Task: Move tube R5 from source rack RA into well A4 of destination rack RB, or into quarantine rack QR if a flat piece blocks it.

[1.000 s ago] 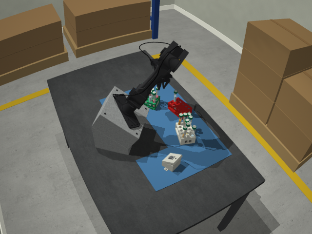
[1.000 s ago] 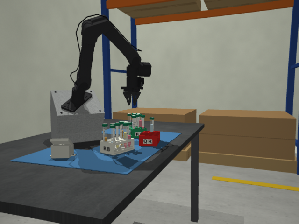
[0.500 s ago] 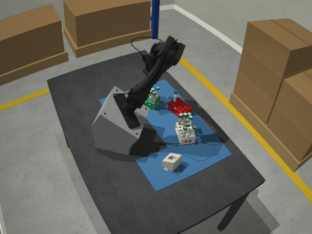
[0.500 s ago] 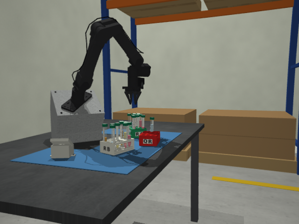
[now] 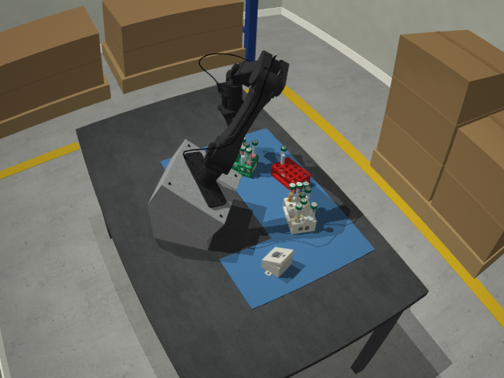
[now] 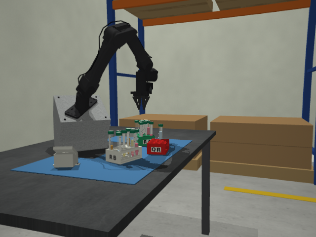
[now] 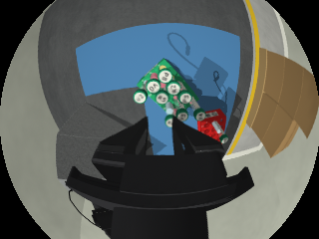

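Green rack RA (image 5: 246,167) stands on the blue mat (image 5: 325,260), partly behind the black arm. From the side, the hand (image 6: 141,103) hangs high over RA (image 6: 145,140), partly open, holding nothing. Looking down, tube caps (image 7: 163,87) fill RA; I cannot tell which is R5.

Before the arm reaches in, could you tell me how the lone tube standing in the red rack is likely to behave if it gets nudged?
The lone tube is tall and slim, so it would probably lean rather than slide. Its well in the red rack should catch it. The rack looks small and low; a firm push might shift it on the blue mat.
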